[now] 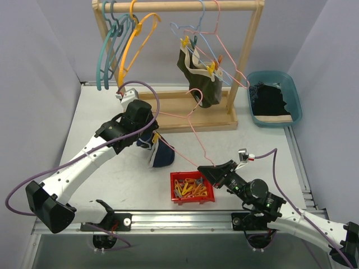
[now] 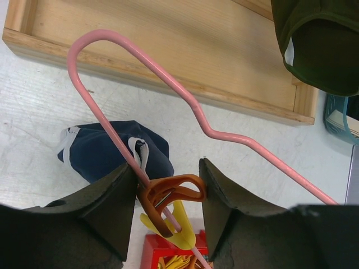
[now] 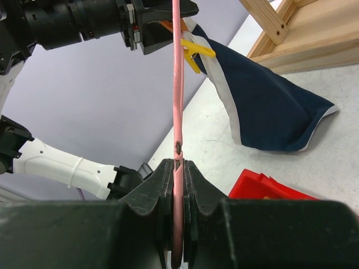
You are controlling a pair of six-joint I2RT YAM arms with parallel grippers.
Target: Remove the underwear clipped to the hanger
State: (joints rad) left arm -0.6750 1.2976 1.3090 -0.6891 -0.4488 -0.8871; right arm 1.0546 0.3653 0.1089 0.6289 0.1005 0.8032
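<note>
One navy brief (image 2: pixel 112 151), one hanger (image 3: pixel 176 101) (two clips (image 2: pixel 179 189))

The right gripper (image 1: pixel 215 168) is pinching the pink hanger (image 1: pixel 197 136) while navy briefs (image 1: pixel 161 156) are hanging just below the left gripper (image 1: pixel 147 136).
</note>
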